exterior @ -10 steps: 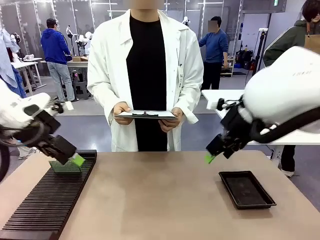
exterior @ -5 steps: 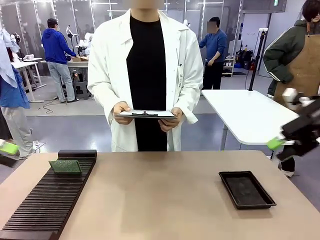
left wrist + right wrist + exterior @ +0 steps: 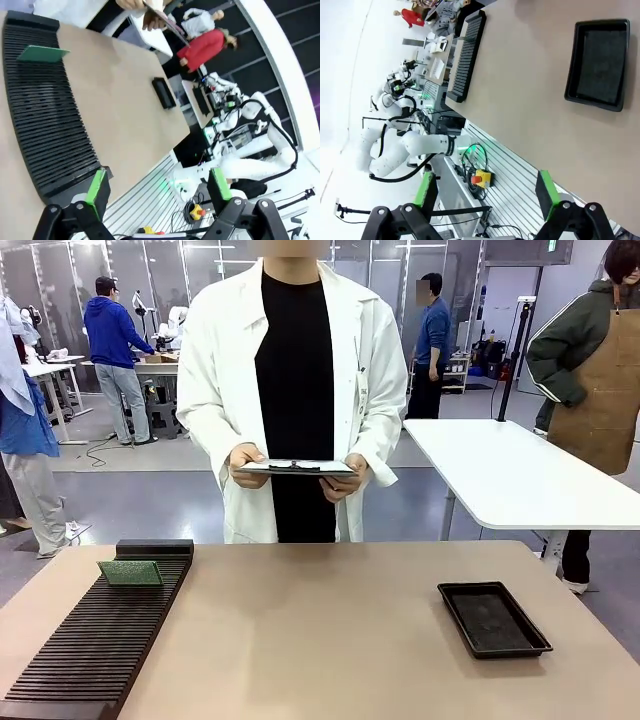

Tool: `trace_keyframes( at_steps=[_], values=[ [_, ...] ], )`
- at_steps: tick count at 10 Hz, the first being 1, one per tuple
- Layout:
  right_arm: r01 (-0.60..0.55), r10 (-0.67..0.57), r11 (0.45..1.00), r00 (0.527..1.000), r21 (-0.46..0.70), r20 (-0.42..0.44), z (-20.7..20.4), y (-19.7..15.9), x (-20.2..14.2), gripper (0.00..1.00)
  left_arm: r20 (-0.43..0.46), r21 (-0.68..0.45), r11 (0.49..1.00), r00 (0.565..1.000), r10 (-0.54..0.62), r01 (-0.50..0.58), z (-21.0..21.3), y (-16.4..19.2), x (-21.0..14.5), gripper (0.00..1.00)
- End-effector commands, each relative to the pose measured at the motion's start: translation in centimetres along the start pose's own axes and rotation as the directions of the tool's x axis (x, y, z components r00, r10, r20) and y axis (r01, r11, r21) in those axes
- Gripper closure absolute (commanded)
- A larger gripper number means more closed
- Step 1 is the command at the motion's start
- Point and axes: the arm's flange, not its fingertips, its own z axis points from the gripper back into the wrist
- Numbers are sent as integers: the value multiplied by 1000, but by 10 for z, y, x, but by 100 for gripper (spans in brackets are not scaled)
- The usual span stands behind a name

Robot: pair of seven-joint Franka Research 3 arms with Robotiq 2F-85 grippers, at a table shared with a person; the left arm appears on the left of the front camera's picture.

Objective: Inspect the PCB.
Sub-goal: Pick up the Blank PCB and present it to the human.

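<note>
**Location.** The circuit board (image 3: 130,573) sits on the black slotted rack (image 3: 90,650), near the rack's far end, on the robot's left side of the table (image 3: 320,640). The front view does not show whether it is seated in a slot or resting across the ribs. A shallow black tray (image 3: 493,618) lies well apart from it on the right side. The person at the far side holds a clipboard (image 3: 295,468) in both hands.

**End effectors.** The left gripper (image 3: 157,187) has its jaws apart and holds nothing. The right gripper (image 3: 485,192) is likewise spread and empty.

**Handling.** The board is judged light, thin and stiff. It is likely to be damaged by bending or by pressure on the speckled face. Take hold across two opposite edges, with the pads on the bare margin and not on the flat face. The smooth edges may slip, so apply moderate clamping force.

**Markings.** No brand, label or print can be read on the board, rack, tray or clipboard.
</note>
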Motion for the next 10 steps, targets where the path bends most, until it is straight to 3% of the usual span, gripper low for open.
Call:
trace_keyframes(
  at_steps=[1, 4, 6, 7, 10],
  values=[
    [16, -17, 999, 1000, 34, 16, -4, -15, -3, 0, 43, -36, 999, 999, -6, 8, -14, 16, -25, 0],
    [36, -37, 998, 999, 50, 31, -2, -25, -8, 0, 124, -16, 998, 991, -54, 56, -2, 15, -30, 0],
    [51, -53, 998, 998, 46, 30, -9, -31, -9, 0, 107, -3, 995, 990, -95, 96, -5, 10, -30, 0],
    [66, -67, 997, 998, 33, 16, -1, -28, -9, 0, 116, -4, 999, 993, -36, 36, 19, 26, -13, 0],
    [66, -67, 997, 998, 33, 16, -1, -28, -9, 0, 116, -4, 999, 993, -36, 36, 19, 26, -13, 0]
  ],
)
